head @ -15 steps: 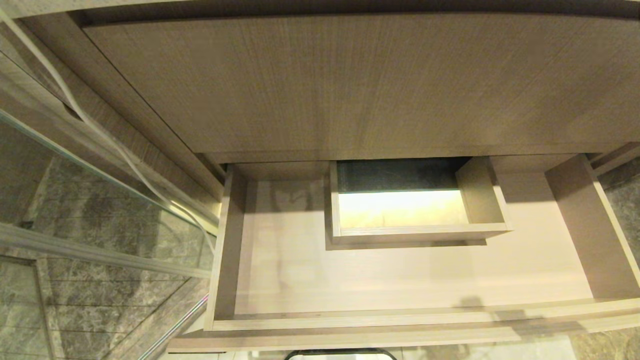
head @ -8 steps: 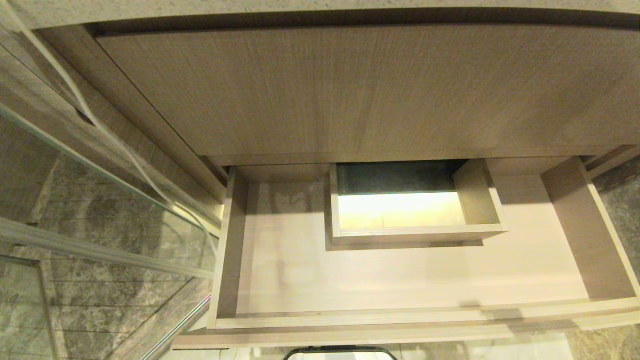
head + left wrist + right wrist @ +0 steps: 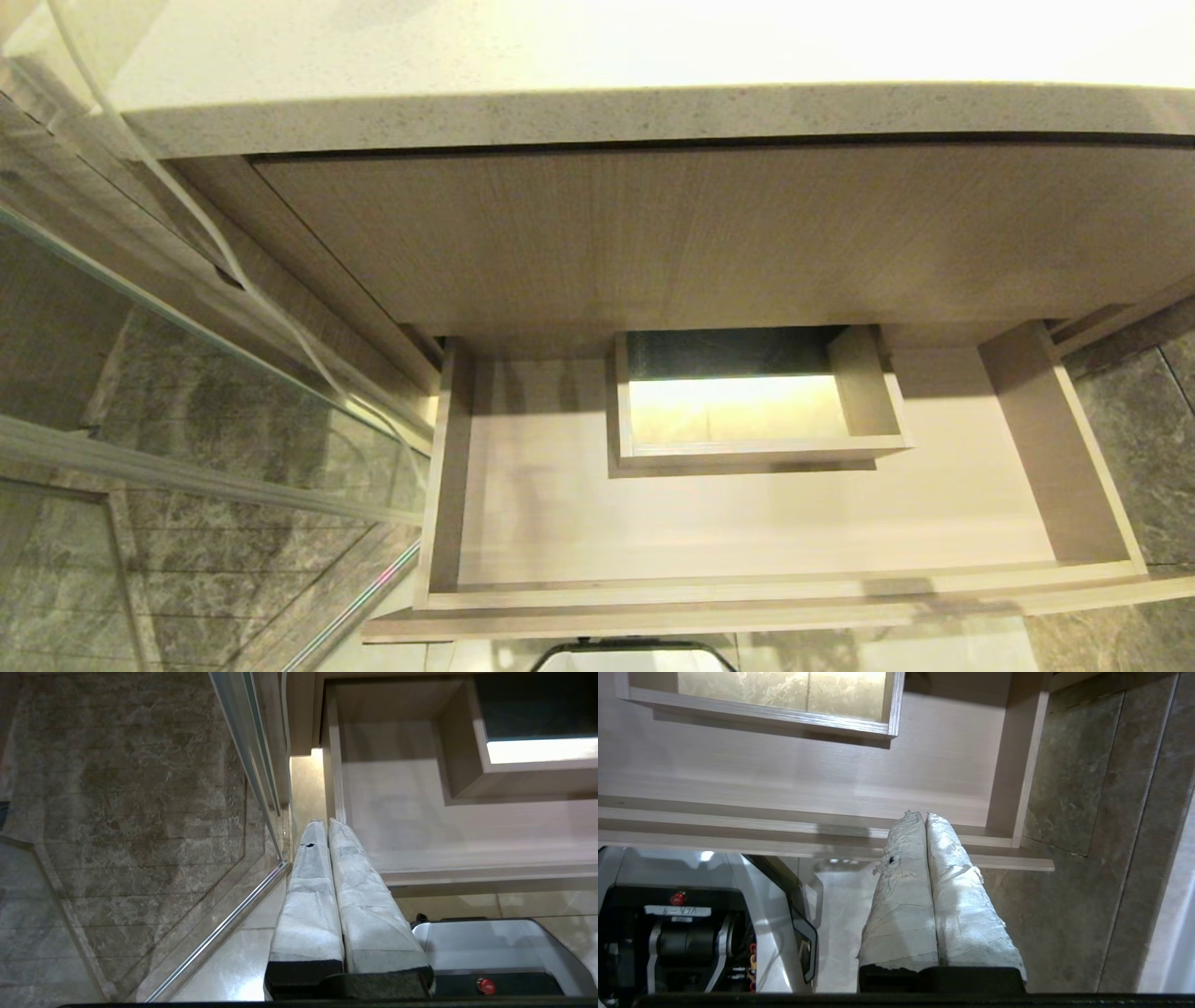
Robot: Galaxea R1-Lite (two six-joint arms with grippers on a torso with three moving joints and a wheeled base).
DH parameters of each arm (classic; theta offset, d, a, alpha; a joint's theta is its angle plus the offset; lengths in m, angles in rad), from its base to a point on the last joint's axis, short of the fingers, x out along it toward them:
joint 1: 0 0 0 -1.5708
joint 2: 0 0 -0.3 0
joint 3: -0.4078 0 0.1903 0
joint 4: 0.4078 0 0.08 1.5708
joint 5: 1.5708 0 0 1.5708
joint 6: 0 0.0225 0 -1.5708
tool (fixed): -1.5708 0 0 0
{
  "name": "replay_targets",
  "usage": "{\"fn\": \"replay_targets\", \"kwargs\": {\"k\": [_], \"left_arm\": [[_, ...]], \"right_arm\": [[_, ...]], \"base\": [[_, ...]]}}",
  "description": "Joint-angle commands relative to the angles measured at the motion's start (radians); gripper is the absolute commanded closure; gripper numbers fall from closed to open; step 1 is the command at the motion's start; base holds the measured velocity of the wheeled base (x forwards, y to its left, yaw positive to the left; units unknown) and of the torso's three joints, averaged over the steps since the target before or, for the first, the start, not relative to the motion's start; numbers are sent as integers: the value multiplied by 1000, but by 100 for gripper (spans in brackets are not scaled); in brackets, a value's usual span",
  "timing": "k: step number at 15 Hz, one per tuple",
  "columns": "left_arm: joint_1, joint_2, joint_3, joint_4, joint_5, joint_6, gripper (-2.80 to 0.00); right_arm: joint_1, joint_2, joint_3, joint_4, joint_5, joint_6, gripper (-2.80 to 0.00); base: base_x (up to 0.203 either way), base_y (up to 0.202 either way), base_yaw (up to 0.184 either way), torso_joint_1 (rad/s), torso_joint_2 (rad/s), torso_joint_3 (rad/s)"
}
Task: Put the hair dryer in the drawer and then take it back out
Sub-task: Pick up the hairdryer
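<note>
In the head view, the drawer (image 3: 747, 523) is seen pulled out below a taller wood-grain front (image 3: 709, 233), itself under a pale speckled bench (image 3: 597, 117). A boxed rectangular cut-out (image 3: 747, 411) is set at the drawer's rear middle, and the lit floor is seen through it. Nothing is seen lying on the drawer's bottom. A glass panel (image 3: 168, 392) stands to the left, with grey marble floor (image 3: 1139, 448) on the right. No arm is seen here, and the hair dryer cannot be found in any view.

In the left wrist view, the left end effector (image 3: 322, 823) is seen with its two white-wrapped fingers (image 3: 308, 891) pressed together and nothing between them. It hangs just outside the drawer's front left corner, beside the glass panel's rail (image 3: 219, 933), above the robot's base (image 3: 495, 947).

In the right wrist view, the right end effector (image 3: 920, 815) is likewise closed and empty, its tips over the drawer's front edge near the right corner. The base (image 3: 691, 924) is seen below it.
</note>
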Motion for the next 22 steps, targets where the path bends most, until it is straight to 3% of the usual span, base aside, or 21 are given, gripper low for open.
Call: {"fn": "replay_targets", "kwargs": {"k": [1, 11, 15, 22], "left_arm": [[-1, 1, 0, -1, 0, -1, 0], [0, 1, 0, -1, 0, -1, 0], [0, 0, 0, -1, 0, -1, 0], [-1, 1, 0, -1, 0, -1, 0]], "right_arm": [[-3, 0, -5, 2, 1, -2, 0], [-32, 26, -63, 2, -4, -5, 0], [-57, 49, -112, 8, -4, -9, 0], [-86, 51, -134, 2, -5, -48, 0]], "base": [[0, 0, 0, 301, -535, -256], [0, 0, 0, 282, -542, -247], [0, 0, 0, 33, -1, 13], [0, 0, 0, 266, -4, 251]]}}
